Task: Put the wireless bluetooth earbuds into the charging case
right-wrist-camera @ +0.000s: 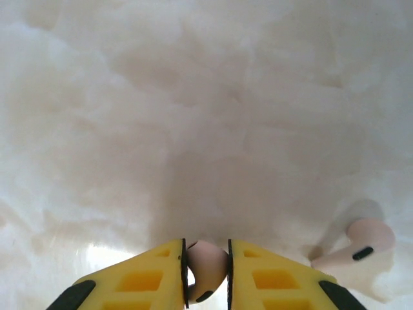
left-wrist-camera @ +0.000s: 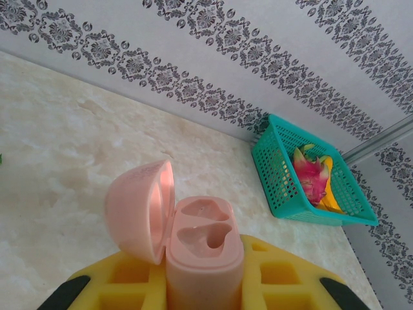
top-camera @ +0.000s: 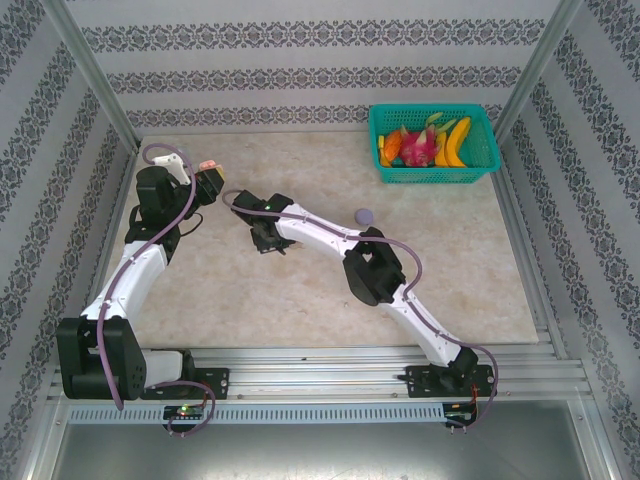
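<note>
A pale pink charging case (left-wrist-camera: 203,255) stands upright with its lid (left-wrist-camera: 139,210) swung open to the left, and both earbud wells are bare. My left gripper (left-wrist-camera: 203,287) is shut on the case's body, at the table's back left (top-camera: 206,176). Low over the marble near the table's middle, my right gripper (right-wrist-camera: 206,261) (top-camera: 268,238) is shut on a pink-beige earbud (right-wrist-camera: 208,270) between its yellow fingers (right-wrist-camera: 145,278). A second pink-beige earbud (right-wrist-camera: 361,248) lies on the table just right of that gripper.
A round lilac case (top-camera: 364,213) lies on the marble right of the right arm's forearm. A teal basket (top-camera: 432,172) (left-wrist-camera: 277,174) with fruit stands at the back right corner. Patterned walls close in the table on three sides.
</note>
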